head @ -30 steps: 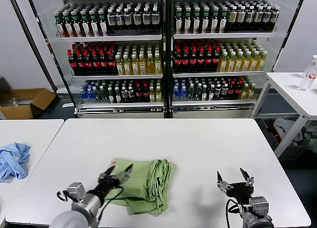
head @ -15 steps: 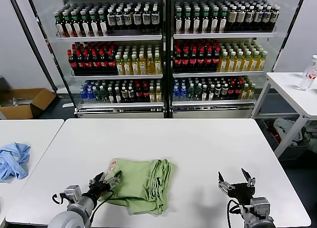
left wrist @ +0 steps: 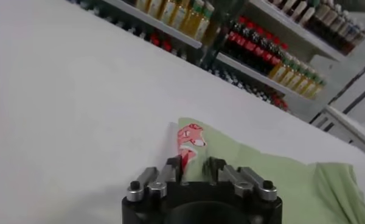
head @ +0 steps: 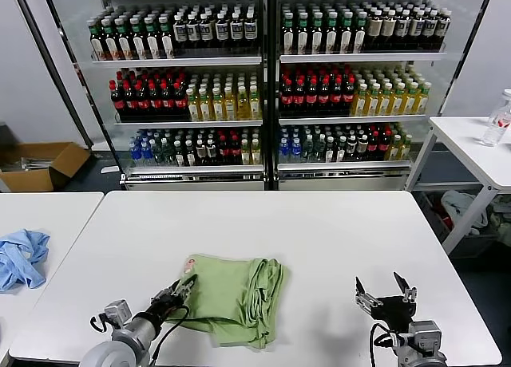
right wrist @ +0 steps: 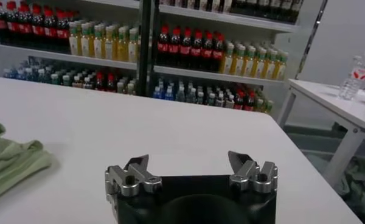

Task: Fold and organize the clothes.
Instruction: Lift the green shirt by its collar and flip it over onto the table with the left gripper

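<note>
The light green shirt lies folded into a thick bundle on the white table, at front left of centre. A small red-and-white print shows at its far left corner. My left gripper is low at the shirt's left edge. In the left wrist view its fingers are drawn close together on the shirt's edge, just before the print. My right gripper is open and empty over bare table at front right. In the right wrist view the shirt lies far to one side.
A light blue garment lies on a separate table at the left. Drink coolers stand behind the table. A side table with a bottle is at the right. A cardboard box sits on the floor at the back left.
My left gripper has come down onto the shirt's left edge and its fingers have closed from wide open. The shirt has shifted slightly to the right. The right gripper has barely moved.
</note>
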Tool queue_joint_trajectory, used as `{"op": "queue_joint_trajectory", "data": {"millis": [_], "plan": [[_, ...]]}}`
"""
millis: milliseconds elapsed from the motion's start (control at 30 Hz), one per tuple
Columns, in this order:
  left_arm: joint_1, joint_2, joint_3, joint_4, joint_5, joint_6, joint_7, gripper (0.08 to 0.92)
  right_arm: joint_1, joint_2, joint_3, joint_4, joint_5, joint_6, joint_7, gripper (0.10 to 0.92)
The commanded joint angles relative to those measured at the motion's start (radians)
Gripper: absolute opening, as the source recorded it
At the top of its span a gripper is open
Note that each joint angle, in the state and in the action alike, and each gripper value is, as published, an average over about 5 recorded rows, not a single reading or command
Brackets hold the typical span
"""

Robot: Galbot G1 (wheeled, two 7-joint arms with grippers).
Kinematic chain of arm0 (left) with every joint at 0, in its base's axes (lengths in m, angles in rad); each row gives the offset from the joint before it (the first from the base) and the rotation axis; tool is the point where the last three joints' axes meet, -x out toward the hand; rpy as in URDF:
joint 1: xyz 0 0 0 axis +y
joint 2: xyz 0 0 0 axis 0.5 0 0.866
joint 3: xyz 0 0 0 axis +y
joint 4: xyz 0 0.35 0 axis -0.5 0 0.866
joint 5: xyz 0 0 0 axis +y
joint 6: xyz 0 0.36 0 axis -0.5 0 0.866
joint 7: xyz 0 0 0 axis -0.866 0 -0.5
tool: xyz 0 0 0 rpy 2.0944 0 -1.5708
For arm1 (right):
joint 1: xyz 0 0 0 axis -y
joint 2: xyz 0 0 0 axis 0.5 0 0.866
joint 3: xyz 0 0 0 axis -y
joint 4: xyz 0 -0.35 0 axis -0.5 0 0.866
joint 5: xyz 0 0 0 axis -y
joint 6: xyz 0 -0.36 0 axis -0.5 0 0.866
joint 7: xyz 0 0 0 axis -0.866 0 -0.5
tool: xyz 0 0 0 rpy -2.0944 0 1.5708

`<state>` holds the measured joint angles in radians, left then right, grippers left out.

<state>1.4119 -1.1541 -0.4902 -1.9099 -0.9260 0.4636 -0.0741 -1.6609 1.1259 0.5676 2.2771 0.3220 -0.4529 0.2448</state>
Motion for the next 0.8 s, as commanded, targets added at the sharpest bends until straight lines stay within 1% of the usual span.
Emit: {"op": "queue_joint_trajectory", "data": {"millis": [33,267,367,433,533,700,800], "plan": [[-0.006,-0.033,-0.046,0.032,-0.296,0.036,0.014,0.334,-0.004,-0.001,0.005,0.002,0.002,0.001,0.000,0.823],[0.004,-0.065,-0.111,-0.003,-0.480,0.061,0.002,0.137,-0.007,0.000,0.007,0.006,0.003,0.001,0.001,0.823],[0.017,-0.059,-0.169,-0.031,-0.550,0.066,-0.011,0.104,-0.010,0.004,0.006,0.008,0.002,0.000,0.002,0.823],[0.021,-0.041,-0.232,-0.037,-0.584,0.072,-0.019,0.104,-0.008,0.005,0.004,0.006,0.002,0.000,0.002,0.823],[0.013,0.013,-0.359,-0.018,-0.637,0.085,-0.035,0.105,0.005,0.002,0.000,-0.004,0.005,0.000,0.002,0.823],[-0.027,0.155,-0.595,0.038,-0.653,0.105,-0.058,0.105,0.050,-0.025,-0.004,-0.047,0.039,0.008,-0.001,0.823],[-0.045,0.227,-0.691,0.031,-0.609,0.110,-0.069,0.105,0.083,-0.045,-0.013,-0.081,0.068,0.017,-0.004,0.822]]}}
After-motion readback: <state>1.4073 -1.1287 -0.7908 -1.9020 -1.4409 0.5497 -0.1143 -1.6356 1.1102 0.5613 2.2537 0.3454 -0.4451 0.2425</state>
